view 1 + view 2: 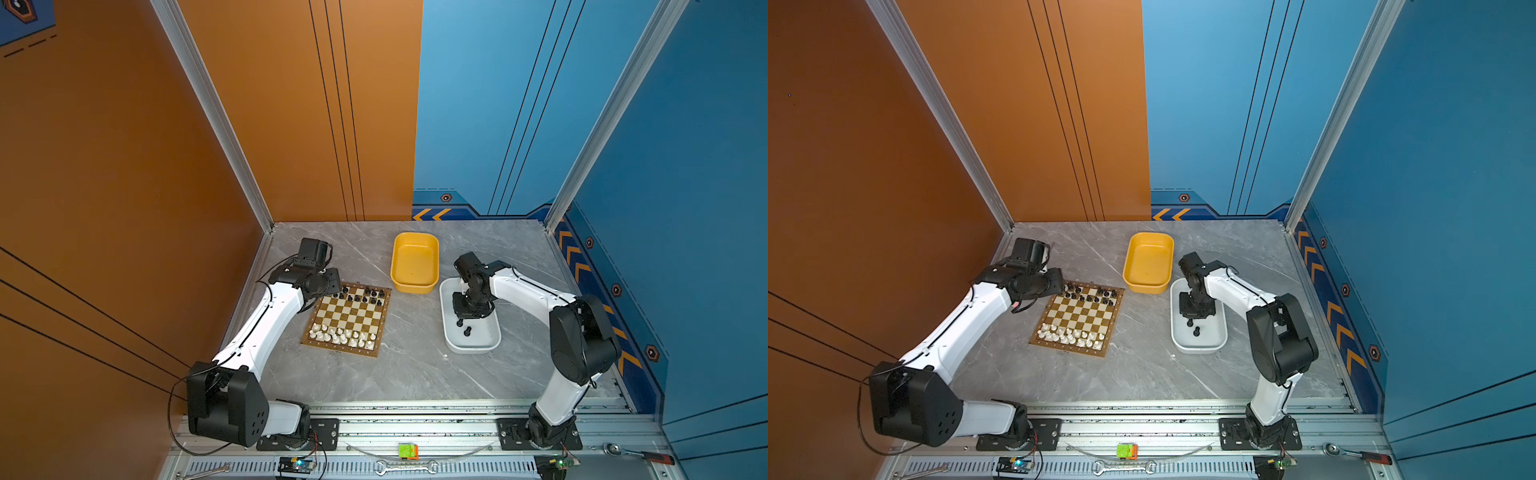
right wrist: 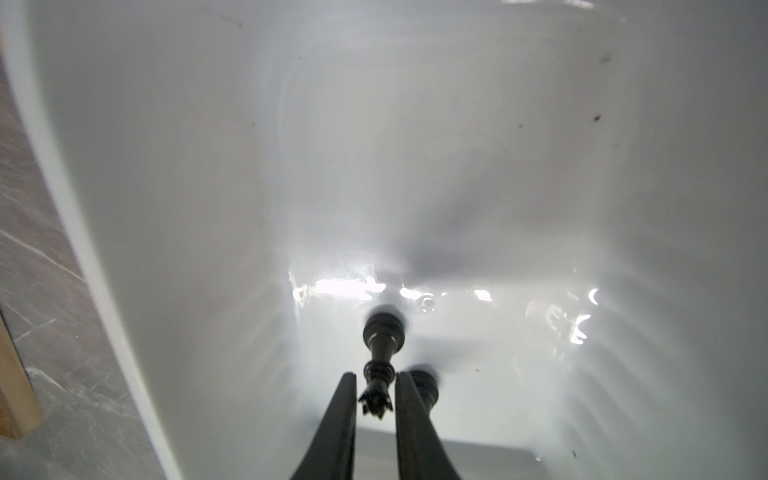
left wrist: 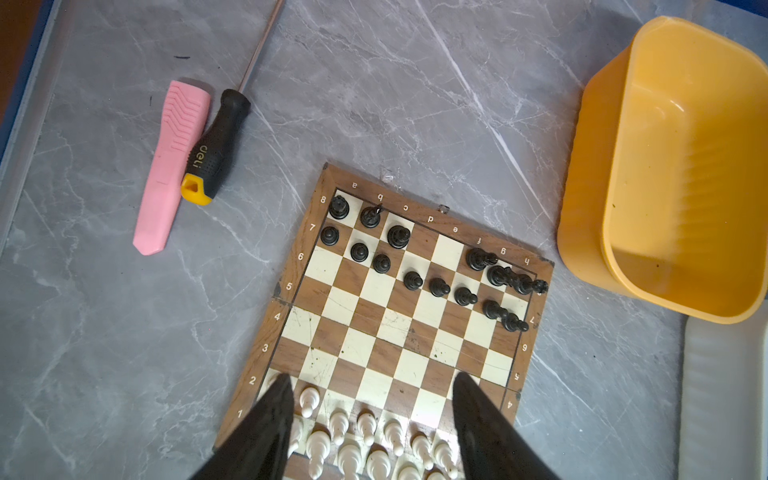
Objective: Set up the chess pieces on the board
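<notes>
The board lies left of centre in both top views. Cream-white chess pieces fill its near rows and black chess pieces stand along its far rows. My left gripper is open above the far left part of the board, holding nothing. My right gripper reaches down into the white tub. It is opening around the crowned head of a black chess piece whose base points at the tub floor. A second black piece sits just behind one finger.
An empty yellow tub stands behind the board, touching the white tub's far end. A black-handled screwdriver and a pink tool lie on the table beyond the board's far left corner. Wrenches rest on the front rail.
</notes>
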Robot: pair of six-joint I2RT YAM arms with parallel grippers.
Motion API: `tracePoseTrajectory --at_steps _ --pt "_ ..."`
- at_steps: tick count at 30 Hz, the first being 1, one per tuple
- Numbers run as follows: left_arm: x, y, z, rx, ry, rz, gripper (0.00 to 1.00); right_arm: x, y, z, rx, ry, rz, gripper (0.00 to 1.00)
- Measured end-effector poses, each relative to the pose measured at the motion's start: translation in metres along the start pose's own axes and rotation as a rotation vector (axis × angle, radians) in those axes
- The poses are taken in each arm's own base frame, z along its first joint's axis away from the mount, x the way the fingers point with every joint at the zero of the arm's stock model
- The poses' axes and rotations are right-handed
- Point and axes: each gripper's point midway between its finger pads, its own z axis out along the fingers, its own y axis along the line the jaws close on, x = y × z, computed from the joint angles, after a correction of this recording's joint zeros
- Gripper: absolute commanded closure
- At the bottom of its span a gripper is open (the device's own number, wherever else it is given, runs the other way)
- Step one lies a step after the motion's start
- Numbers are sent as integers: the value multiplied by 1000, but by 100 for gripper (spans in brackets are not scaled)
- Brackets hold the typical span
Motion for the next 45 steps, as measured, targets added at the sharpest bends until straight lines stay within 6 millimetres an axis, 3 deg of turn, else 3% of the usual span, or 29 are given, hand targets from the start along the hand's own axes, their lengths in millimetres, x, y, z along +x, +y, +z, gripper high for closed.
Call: tracePoseTrajectory --at_steps 5,12,16,20,25,27,32,36,41,45 --pt "1 -3 0 5 1 8 38 -1 -1 6 21 10 -2 77" --pt "1 -6 -3 14 -4 14 37 -2 0 6 23 8 -8 62" --pt "2 -13 -5 30 -3 28 37 -9 5 0 12 -14 -20 57" --pt "-8 -32 -16 66 -32 63 36 -18 11 -15 -5 -53 -28 44" --pt "-21 -83 -33 135 -66 167 36 -32 14 -55 -33 -154 -30 15" --pt "-19 -114 -35 160 -70 237 36 -38 7 -79 -35 -218 -16 0" --pt "11 -199 -27 214 -35 419 36 -39 -33 -142 -12 -377 72 0" --pt "50 -267 -11 240 11 563 37 -18 -83 -179 42 -468 185 0" --pt "96 -327 3 262 53 691 38 25 -142 -185 139 -448 340 0" --pt "123 -354 10 276 79 744 42 50 -146 -175 151 -398 347 0"
